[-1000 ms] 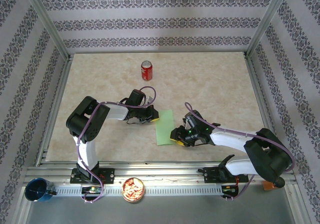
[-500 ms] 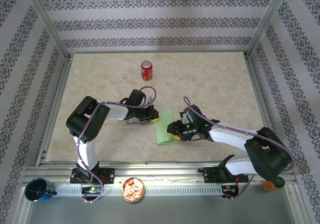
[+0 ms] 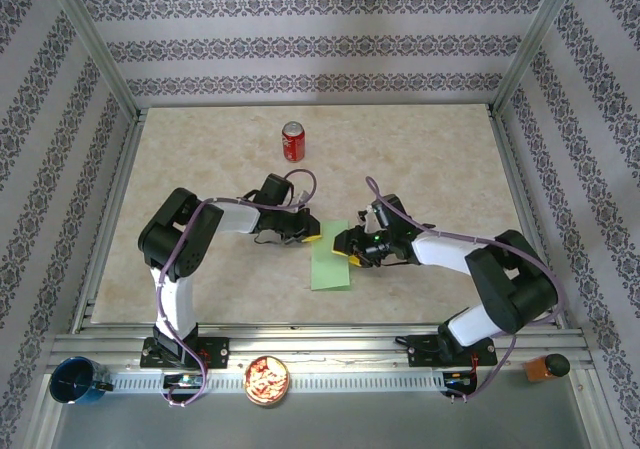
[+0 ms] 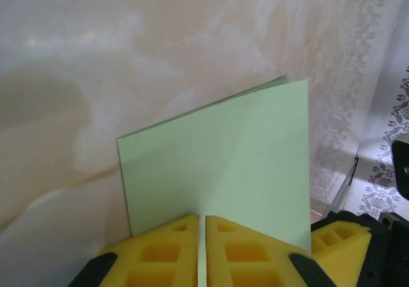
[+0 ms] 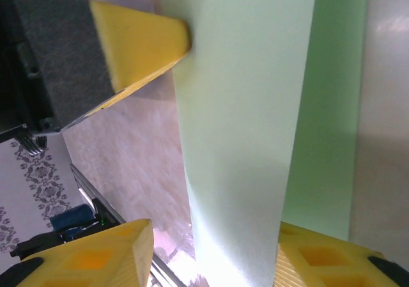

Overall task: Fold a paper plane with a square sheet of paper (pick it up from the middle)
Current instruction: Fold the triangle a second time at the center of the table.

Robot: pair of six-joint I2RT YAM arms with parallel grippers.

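Marbled beige bench (image 3: 430, 169) lies beneath both my arms. My left pincer (image 4: 202, 222) is clenched on the left edge of the folded light-green sheet of paper (image 4: 223, 159), which lies mid-bench. My right pincer (image 5: 215, 231) is released, its fingers astride a raised flap of the sheet, close to the left one. Bare bench runs out from the sheet on all sides. A red soda can (image 3: 292, 141) stands upright well beyond it. Patterned wallpaper (image 3: 300, 49) closes the room.

High overview, wrist close-ups on paper (image 4: 217, 165)
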